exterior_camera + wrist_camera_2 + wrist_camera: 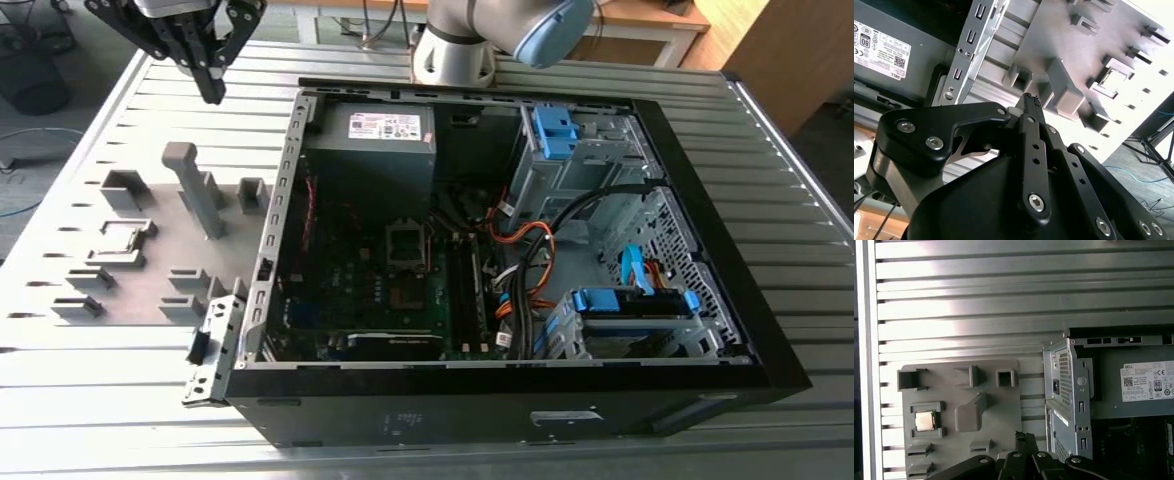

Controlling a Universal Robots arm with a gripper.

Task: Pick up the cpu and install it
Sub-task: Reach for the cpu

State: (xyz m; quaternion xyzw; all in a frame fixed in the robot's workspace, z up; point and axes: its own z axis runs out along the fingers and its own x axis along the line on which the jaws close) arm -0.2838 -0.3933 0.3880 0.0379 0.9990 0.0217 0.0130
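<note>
Zero of two stages judged complete: neither pick-up nor installation. Found the cpu [924, 421] lying flat, metal top up, in a square holder on the grey fixture plate [999, 410], with nothing touching it. Located that plate on the slatted bench [107, 420], just beside the open computer case [400, 415], on the exterior view's left.

Noted the end effector [211, 92] raised above the bench near the far corner of the case, well apart from the cpu, with fingers pressed together and pinching nothing. Confirmed the same in both wrist views.

Observed the motherboard socket [407, 245] inside the case, on the near side of the power supply [367, 150]. Could not tell whether latched or open, but saw it empty.

Judged outstanding: the whole of the pick-up and the whole of the installation. Recorded no contact between the end effector and any part at this moment.
</note>
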